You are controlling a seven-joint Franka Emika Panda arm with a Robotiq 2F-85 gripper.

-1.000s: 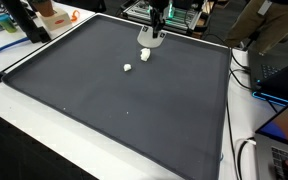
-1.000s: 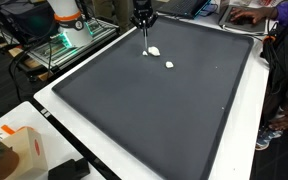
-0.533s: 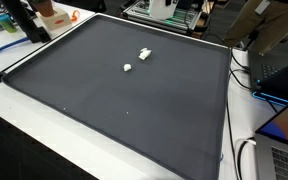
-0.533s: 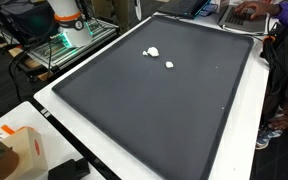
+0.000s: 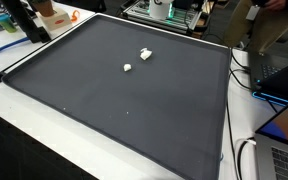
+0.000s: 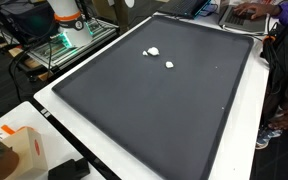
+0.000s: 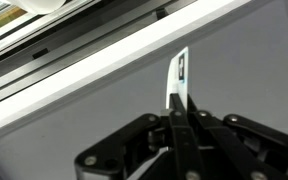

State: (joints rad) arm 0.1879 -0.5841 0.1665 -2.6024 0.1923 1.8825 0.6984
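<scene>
Pincer [image 7: 180,102] clenched over mat [image 7: 94,115], close to white tabletop edge [image 7: 104,62]. White lump [image 5: 144,54] and smaller lump [image 5: 127,68] sit apart, bare mat all round them.

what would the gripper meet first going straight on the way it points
Likely the dark mat near the white table edge, with the white strip in the shut gripper touching first; depth is unclear.

Nothing legible anywhere right now. In the wrist view, the white strip [image 7: 179,78] carries a small dark mark near its far tip, but it's too blurred to tell a letter from a number. In an exterior view, the pale box [image 6: 26,153] at the near left shows an orange patch, and any print there is too small to read.
</scene>
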